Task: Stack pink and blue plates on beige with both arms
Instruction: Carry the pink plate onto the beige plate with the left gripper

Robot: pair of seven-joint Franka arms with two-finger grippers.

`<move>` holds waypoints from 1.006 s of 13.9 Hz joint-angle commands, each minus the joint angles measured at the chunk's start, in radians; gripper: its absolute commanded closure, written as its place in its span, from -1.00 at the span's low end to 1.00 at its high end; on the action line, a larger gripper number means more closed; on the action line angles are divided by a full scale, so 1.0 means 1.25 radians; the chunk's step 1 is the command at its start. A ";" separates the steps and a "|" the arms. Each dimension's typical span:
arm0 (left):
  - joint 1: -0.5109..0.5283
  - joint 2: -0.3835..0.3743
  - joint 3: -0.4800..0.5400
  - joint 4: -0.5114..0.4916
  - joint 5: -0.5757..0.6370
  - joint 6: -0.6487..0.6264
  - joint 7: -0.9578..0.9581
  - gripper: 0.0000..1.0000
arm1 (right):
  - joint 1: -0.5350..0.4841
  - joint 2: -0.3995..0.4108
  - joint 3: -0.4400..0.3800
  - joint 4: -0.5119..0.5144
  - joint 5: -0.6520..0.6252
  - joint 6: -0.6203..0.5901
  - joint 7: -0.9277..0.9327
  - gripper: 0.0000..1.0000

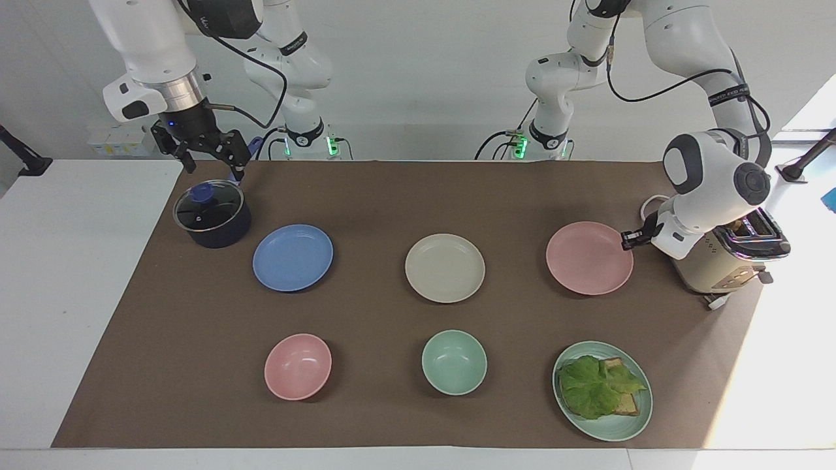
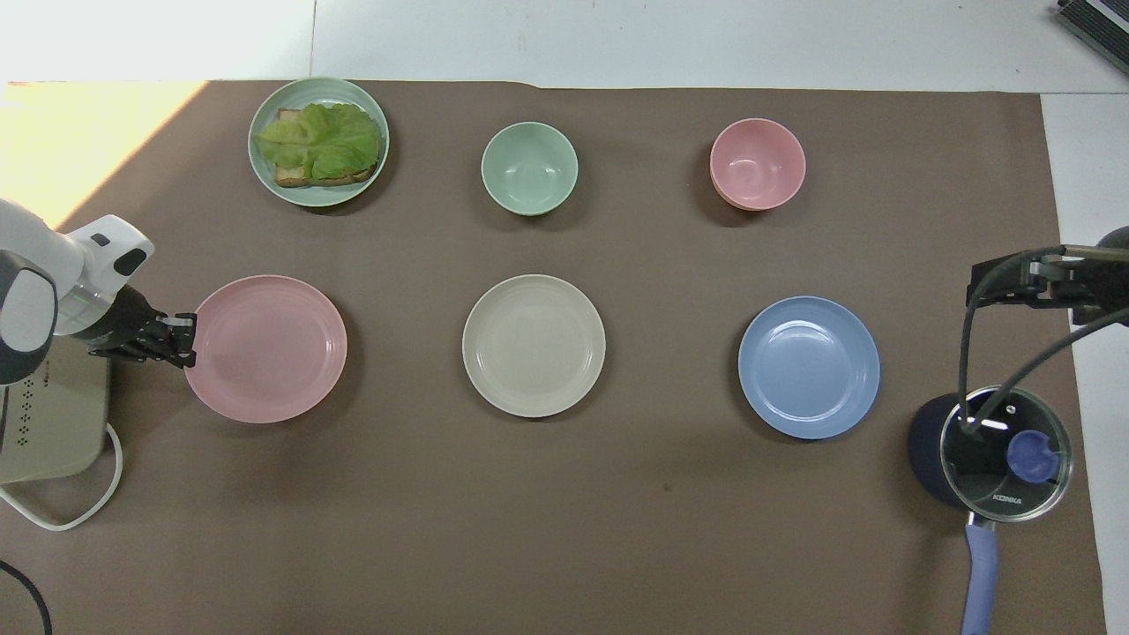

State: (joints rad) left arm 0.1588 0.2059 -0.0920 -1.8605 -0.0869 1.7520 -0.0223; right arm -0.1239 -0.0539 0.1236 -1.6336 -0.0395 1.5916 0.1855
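Note:
The pink plate (image 1: 588,258) (image 2: 269,348) hangs a little above the brown mat at the left arm's end of the table. My left gripper (image 1: 626,239) (image 2: 187,339) is shut on its rim at the edge beside the toaster. The beige plate (image 1: 445,267) (image 2: 534,345) lies in the middle of the mat. The blue plate (image 1: 292,257) (image 2: 809,367) lies toward the right arm's end. My right gripper (image 1: 214,168) (image 2: 1014,278) waits open in the air over the lidded pot, holding nothing.
A dark pot with a glass lid (image 1: 212,215) (image 2: 997,450) stands beside the blue plate. A cream toaster (image 1: 725,261) (image 2: 53,423) stands beside the pink plate. Farther from the robots are a pink bowl (image 1: 298,366), a green bowl (image 1: 454,362) and a green plate (image 1: 614,431) with lettuce on toast.

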 commanded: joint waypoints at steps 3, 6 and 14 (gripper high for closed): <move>-0.122 -0.016 0.004 0.076 -0.070 -0.107 -0.164 1.00 | -0.008 0.005 0.001 0.013 0.014 -0.017 -0.020 -1.00; -0.243 -0.028 0.002 0.052 -0.108 -0.032 -0.312 1.00 | -0.008 0.004 0.001 0.011 0.013 -0.020 -0.020 -1.00; -0.439 -0.006 0.002 -0.112 -0.166 0.304 -0.387 1.00 | -0.009 0.003 0.001 0.005 0.013 -0.017 -0.021 -1.00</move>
State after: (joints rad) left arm -0.3510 0.2129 -0.1086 -1.9507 -0.2724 2.0663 -0.5118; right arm -0.1239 -0.0539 0.1235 -1.6338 -0.0395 1.5815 0.1855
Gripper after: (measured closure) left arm 0.952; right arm 0.000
